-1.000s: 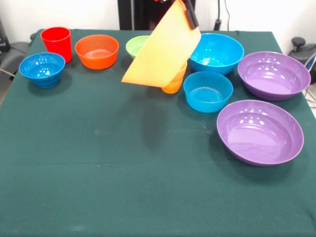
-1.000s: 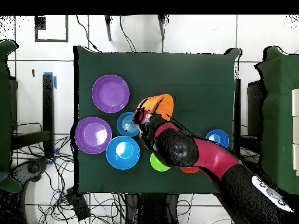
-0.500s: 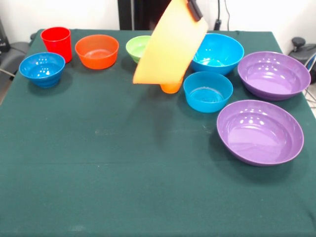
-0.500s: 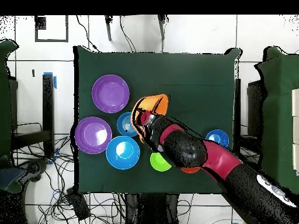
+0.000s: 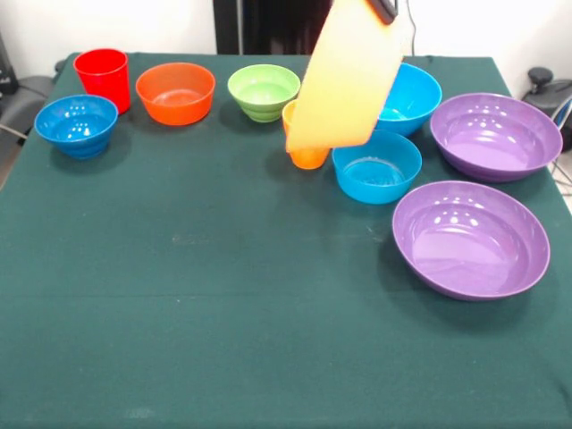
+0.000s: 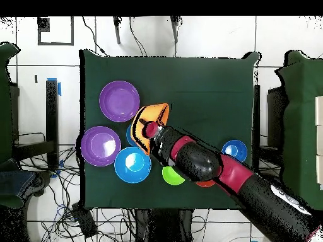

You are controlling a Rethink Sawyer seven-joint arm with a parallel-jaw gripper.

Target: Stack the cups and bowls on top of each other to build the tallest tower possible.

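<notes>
My gripper is shut on the rim of the large yellow-orange bowl, which hangs steeply tilted in the air above the light-blue bowl and in front of the big blue bowl. The orange cup stands just behind the hanging bowl's lower edge, partly hidden. Along the back stand the green bowl, the orange-red bowl and the red cup, with the dark-blue bowl beside it. Two purple bowls sit at the right. In the overhead view the gripper holds the yellow-orange bowl.
The green tablecloth covers the whole table. From above, the arm reaches across the table and covers part of the green bowl. Cables lie on the floor around the table.
The gripper has carried the yellow-orange bowl rightward in the front view and a little higher. The green bowl and part of the orange cup have come out from behind it.
</notes>
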